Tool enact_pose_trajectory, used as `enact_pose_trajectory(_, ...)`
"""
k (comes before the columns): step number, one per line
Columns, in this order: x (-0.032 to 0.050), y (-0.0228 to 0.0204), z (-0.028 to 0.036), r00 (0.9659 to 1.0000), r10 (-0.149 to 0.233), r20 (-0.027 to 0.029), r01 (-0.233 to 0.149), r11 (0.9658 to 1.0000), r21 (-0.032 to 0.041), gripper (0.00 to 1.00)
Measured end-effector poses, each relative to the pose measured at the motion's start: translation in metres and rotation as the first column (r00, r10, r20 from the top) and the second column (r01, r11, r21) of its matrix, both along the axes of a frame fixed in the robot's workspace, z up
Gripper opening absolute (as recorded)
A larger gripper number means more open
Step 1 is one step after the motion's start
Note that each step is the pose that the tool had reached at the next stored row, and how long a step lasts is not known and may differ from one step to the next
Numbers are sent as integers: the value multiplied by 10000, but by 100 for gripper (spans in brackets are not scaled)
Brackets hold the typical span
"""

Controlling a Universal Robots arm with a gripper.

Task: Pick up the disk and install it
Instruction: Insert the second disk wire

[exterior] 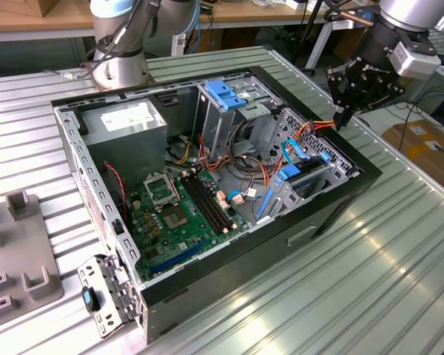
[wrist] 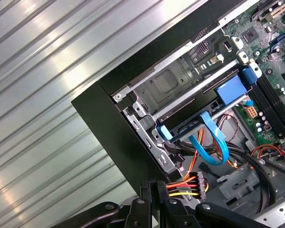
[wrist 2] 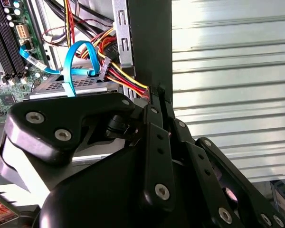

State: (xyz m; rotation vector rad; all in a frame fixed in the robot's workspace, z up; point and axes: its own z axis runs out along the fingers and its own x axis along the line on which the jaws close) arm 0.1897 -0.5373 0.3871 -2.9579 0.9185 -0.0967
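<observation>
The black linkage of the gripper fills the near part of both wrist views, its jaws drawn together into one narrow tip with a plug between them. Held in that tip is the coloured power-cable bundle by its plug, at the front corner of the computer case. Beyond the cables, deeper in the case, the disk lies flat in its bay, a blue rail along its side and a looped blue data cable hanging in front of it. In the exterior view the gripper hovers just above the case rim on the ribbed bench. Judging by this, the disk looks seated already and the work concerns the wiring. To do it well, the tip should stay clear of the case wall and hold the plug squarely, not the loose wires.
</observation>
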Motion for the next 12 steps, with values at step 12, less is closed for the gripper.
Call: enact_pose_trajectory(12,-264,0,0,10000,0,5,0,10000,-1,16)
